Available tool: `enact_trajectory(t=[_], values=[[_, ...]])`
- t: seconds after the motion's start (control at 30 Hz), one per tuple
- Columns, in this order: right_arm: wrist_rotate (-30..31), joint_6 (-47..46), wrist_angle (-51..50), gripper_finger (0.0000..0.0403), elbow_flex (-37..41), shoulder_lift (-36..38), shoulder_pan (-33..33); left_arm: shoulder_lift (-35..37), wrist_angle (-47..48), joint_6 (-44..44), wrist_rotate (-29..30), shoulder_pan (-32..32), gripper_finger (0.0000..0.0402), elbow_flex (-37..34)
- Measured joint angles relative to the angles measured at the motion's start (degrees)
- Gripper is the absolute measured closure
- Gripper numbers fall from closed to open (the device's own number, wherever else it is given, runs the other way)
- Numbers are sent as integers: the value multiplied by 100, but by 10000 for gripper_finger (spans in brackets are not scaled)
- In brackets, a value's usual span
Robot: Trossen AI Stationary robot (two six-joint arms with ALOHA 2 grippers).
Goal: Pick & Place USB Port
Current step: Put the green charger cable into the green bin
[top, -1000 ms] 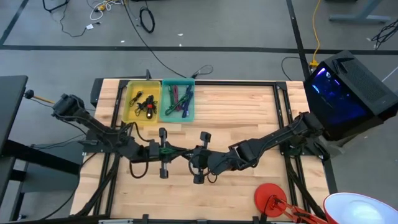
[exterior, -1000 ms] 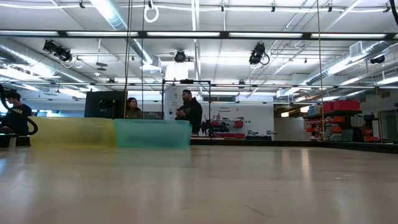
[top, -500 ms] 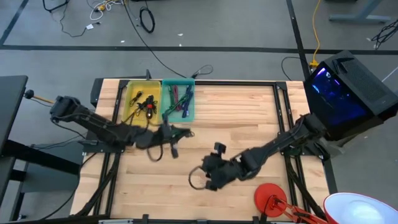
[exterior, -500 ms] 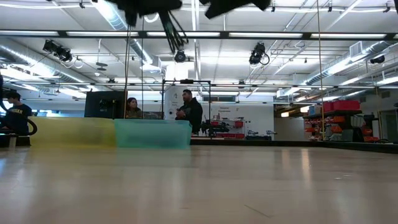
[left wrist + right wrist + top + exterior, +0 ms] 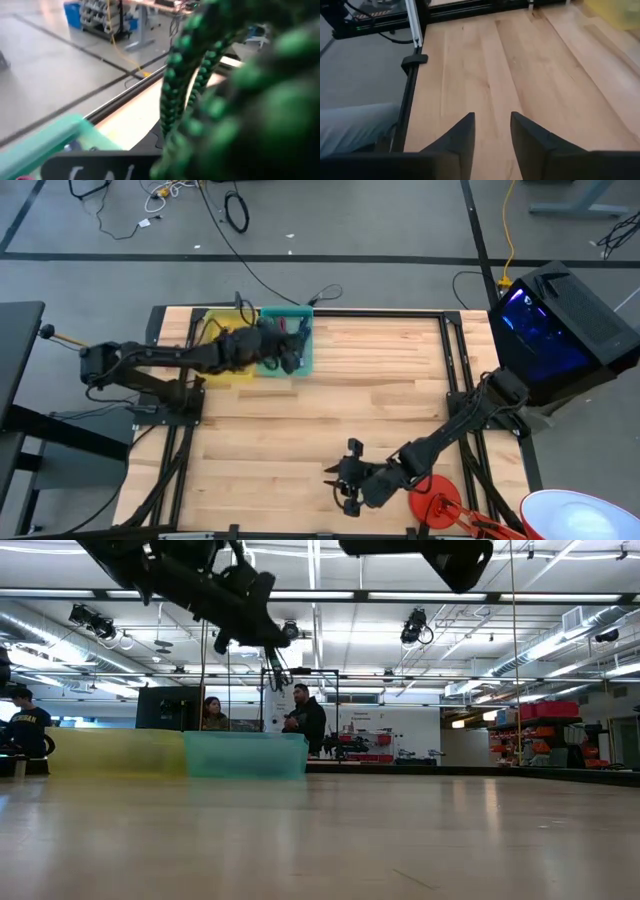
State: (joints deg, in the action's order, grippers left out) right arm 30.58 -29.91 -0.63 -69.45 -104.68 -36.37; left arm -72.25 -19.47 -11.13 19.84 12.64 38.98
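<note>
Left tool [image 5: 283,352] is over the teal bin [image 5: 304,360], at the far left part of the surface [image 5: 380,380]. Green braided cable [image 5: 185,65] hangs close in front of its wrist camera, filling most of that view; the teal bin rim [image 5: 45,137] shows just below and beside it. The tool appears clamped on the cable; its fingers are hidden behind the cable, so the grip itself is not clearly seen. In the high view a dark cable bundle sits at the tool tip, above the bin, which already holds other cables.

Yellow bin [image 5: 215,370] is just beside the teal one, on the side nearer the left arm's base; the left arm crosses above it. In the low view the left tool [image 5: 262,638] hangs well above the teal bin [image 5: 245,755], with a thin cable trailing down from it.

Right tool [image 5: 340,480] is well apart from the bins, low at the near edge of the surface. Its two fingers [image 5: 462,132] stand narrowly parted with nothing between them, bare wood beneath. Red round object [image 5: 432,502] lies just on the near side of that arm

People [image 5: 305,720] stand in the room beyond the bins
</note>
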Motion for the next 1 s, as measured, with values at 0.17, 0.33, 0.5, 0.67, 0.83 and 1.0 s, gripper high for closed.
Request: enact_trajectory(t=[0.17, 0.33, 0.5, 0.67, 0.83, 1.0], values=[[-86, 228, 171, 284, 75, 0, 26, -2, 590, -109, -552, 855, 385, 0], [-12, 655, 175, 289, 75, 0, 139, -191, 1038, -184, -879, 1756, 385, 0], [1, 1094, 207, 289, 75, 0, 394, -714, 994, -392, -1574, 2501, 385, 13], [-166, 1037, -47, 289, 75, 0, 602, -1395, 1253, -469, -2390, 2927, 385, 352], [-104, 803, -203, 289, 203, 4, 635, -1860, 1535, -195, -2425, 2957, 385, 774], [-105, 769, 288, 289, 656, 6, 673, -2134, 2330, -59, -2438, 2947, 367, 1317]])
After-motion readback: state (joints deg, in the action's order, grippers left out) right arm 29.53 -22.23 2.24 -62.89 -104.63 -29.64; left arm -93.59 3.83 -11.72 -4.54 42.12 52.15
